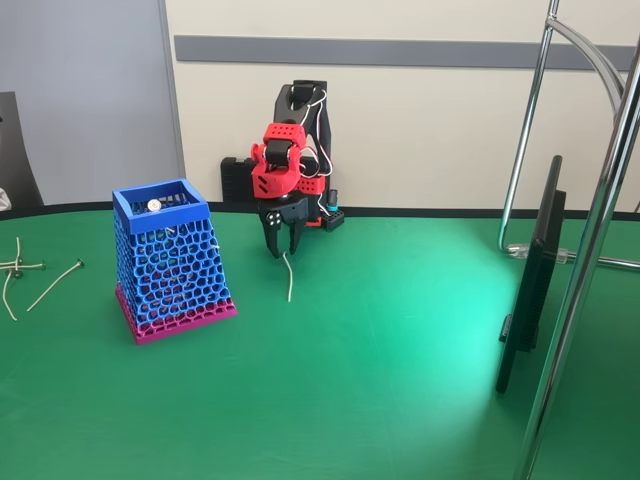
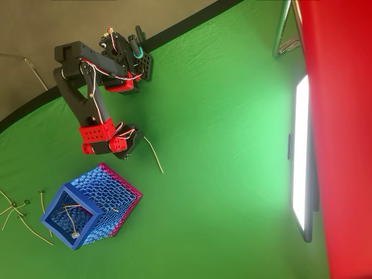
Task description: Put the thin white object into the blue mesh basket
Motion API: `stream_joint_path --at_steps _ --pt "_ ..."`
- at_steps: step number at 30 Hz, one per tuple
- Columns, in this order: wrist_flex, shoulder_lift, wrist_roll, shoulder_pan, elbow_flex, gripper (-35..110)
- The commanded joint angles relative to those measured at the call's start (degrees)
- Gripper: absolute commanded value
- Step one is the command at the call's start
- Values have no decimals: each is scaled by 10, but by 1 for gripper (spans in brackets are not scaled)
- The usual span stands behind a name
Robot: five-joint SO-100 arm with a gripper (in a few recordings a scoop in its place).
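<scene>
**Gripper pointing down over the stick's end, beside the basket**

In the fixed view the red-and-black arm (image 1: 290, 150) rises from its base at the back edge of the green table (image 1: 400, 380), folds at the elbow and points its wrist straight down. The black gripper (image 1: 282, 245) hangs with its fingers slightly parted around one end of the thin white object (image 1: 289, 278); whether they actually pinch it cannot be told. The stick lies flat on the tabletop with one end by the fingertips.

In the overhead view the gripper (image 2: 132, 145) sits just beside the blue mesh basket (image 2: 55, 218), and the thin white object (image 2: 153, 155) stretches away from it over the green surface, outside the basket. In the fixed view the basket (image 1: 150, 215) stands upright on the image's left, a few thin pieces inside. More thin stick-like pieces (image 1: 50, 285) lie on the table beyond the basket's left side.
</scene>
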Motion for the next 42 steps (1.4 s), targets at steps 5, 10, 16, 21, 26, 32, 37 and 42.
stream_joint_path --at_steps 5,10,16,21,26,32,37,42 --pt "-5 -9 -16 1 7 19" --pt "-5 -16 -24 -4 11 19" --pt "-5 -20 -36 10 19 18" --pt "-5 -27 -44 21 24 18" --pt "-8 -32 -47 28 27 17" --pt "-23 -33 -51 36 37 15" --pt "-40 -32 -52 38 47 14" --pt "-53 -28 -52 39 55 11"
